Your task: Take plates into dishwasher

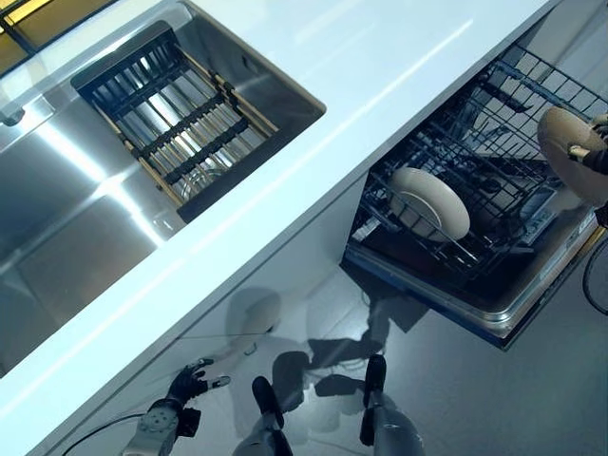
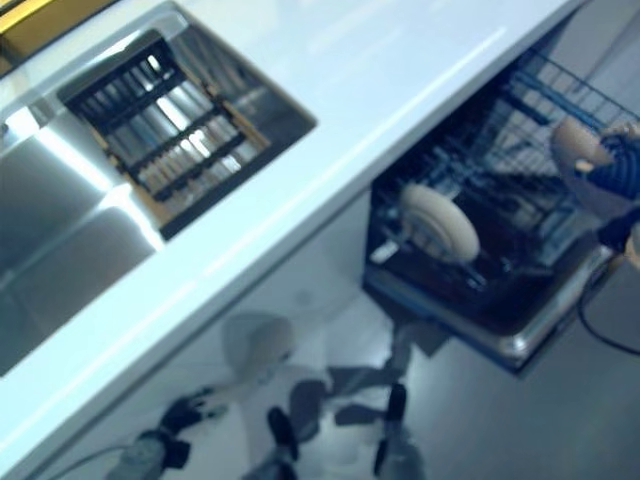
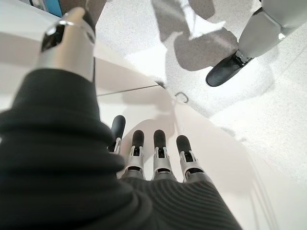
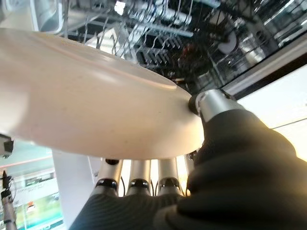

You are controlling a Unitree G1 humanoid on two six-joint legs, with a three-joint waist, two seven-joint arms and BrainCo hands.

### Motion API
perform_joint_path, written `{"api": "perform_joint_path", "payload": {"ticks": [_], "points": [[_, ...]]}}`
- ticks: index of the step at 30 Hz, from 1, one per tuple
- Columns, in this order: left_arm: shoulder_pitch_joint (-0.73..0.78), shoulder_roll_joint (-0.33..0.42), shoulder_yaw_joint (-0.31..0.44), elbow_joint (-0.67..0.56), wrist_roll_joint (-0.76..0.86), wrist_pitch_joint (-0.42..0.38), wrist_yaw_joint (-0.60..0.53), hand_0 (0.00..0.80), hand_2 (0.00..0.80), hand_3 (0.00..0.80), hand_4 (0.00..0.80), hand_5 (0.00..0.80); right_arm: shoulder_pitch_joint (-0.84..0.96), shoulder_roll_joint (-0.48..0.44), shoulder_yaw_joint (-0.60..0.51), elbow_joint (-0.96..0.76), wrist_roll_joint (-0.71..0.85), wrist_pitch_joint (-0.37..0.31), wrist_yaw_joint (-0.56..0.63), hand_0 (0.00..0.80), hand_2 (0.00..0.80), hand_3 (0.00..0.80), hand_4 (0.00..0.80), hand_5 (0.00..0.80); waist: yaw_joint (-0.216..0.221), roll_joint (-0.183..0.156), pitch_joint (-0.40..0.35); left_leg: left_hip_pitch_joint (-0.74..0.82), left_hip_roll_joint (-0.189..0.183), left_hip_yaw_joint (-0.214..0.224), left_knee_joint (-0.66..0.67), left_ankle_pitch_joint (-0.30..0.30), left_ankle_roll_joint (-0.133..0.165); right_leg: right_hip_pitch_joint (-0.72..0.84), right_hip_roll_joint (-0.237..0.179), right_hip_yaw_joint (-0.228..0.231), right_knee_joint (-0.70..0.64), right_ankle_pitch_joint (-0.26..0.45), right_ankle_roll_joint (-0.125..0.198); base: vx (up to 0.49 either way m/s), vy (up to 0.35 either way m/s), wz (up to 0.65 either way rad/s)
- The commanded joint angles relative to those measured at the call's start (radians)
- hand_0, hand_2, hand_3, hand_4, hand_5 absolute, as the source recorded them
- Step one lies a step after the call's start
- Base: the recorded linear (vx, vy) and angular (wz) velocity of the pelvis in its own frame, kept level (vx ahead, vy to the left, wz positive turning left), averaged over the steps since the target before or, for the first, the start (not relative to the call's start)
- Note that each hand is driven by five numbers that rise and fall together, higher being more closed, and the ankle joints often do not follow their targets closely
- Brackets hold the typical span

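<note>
The right hand (image 1: 597,157) grips a round beige ceramic plate (image 1: 570,152) over the black wire dishwasher rack (image 1: 494,142); the left hand (image 1: 187,383) hangs open.

Two cream plates are showing: one (image 1: 429,201) is standing on edge in the dishwasher rack (image 1: 494,142), and the other (image 1: 570,152) is being held over the rack's far end. One wire rack is sitting pulled out above one open dishwasher door (image 1: 518,304). One sink (image 1: 66,204) is lying in one white counter (image 1: 380,66), and one slatted drying tray (image 1: 176,109) is resting inside the sink. Two hands are showing: the right hand (image 4: 216,108) is pinching the second plate between thumb and fingers, and the left hand (image 3: 156,153) is hanging empty below the counter edge, fingers straight.
</note>
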Motion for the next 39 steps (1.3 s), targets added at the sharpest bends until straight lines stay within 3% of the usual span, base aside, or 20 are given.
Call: {"api": "perform_joint_path", "payload": {"ticks": [1,16,29,39], "points": [[-0.018,0.056,-0.013,-0.039,-0.064,-0.067,0.004,0.000,0.000,0.000,0.000,0.000,-0.156,-0.004,0.028,0.027,-0.067,-0.002,-0.035,0.800,0.800,0.800,0.800,0.800,0.020,0.005,-0.006,-0.070,0.019,-0.055,0.006,0.029,-0.013,-0.035,0.000,0.008,0.239,-0.194,0.024,0.000,0.000,0.00],[0.030,0.048,-0.070,-0.190,-0.142,-0.110,-0.047,0.000,0.000,0.000,0.000,0.000,-0.345,-0.046,0.191,0.151,-0.256,0.015,-0.022,0.800,0.800,0.800,0.800,0.800,0.064,0.092,0.013,-0.106,0.013,-0.081,0.009,0.058,-0.021,-0.093,-0.033,-0.005,0.386,-0.271,0.001,-0.003,0.011,0.03],[0.110,0.075,-0.070,-0.302,-0.196,-0.110,-0.111,0.000,0.000,0.000,0.000,0.000,-0.408,-0.086,0.248,0.231,-0.335,0.063,-0.020,0.800,0.800,0.800,0.800,0.800,0.091,0.137,0.034,-0.137,0.011,-0.102,0.043,0.059,-0.023,-0.143,-0.072,-0.006,0.488,-0.311,-0.010,0.001,0.007,0.07],[0.156,0.092,-0.046,-0.323,-0.210,-0.093,-0.125,0.000,0.000,0.000,0.000,0.000,-0.444,-0.115,0.289,0.279,-0.393,0.070,-0.011,0.800,0.800,0.800,0.800,0.800,0.106,0.150,0.044,-0.150,0.007,-0.114,0.056,0.062,-0.020,-0.158,-0.090,-0.004,0.522,-0.319,-0.010,0.009,0.007,0.04]]}}
